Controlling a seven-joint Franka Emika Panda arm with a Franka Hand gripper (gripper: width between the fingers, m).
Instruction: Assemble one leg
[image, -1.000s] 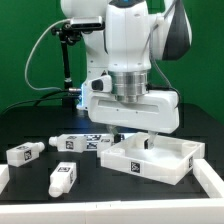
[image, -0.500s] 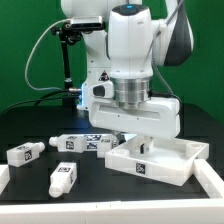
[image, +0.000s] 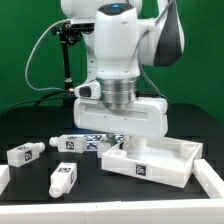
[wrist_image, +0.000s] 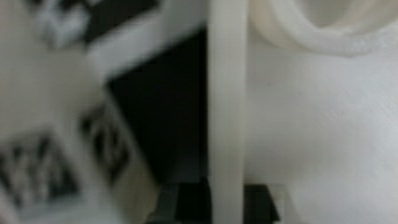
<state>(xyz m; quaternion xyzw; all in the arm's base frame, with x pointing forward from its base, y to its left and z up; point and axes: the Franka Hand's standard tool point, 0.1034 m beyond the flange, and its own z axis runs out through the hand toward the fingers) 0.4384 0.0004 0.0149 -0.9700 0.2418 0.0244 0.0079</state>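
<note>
Rimmed white square piece (image: 172, 173): rim wall pinched by end effector (image: 127, 142); legs (image: 63, 178) outside, loose on counter (image: 28, 126).

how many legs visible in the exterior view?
4: far-left leg; front leg; two middle legs, one partly behind the gripper, which could hide more.

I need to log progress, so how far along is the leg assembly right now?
Done: nothing yet; the legs lie loose on the table, none fitted to the square piece. In hand: the gripper sits low at that piece's rim, straddling it; grip unclear. Left: picking up a leg and fixing it to the piece.
</note>
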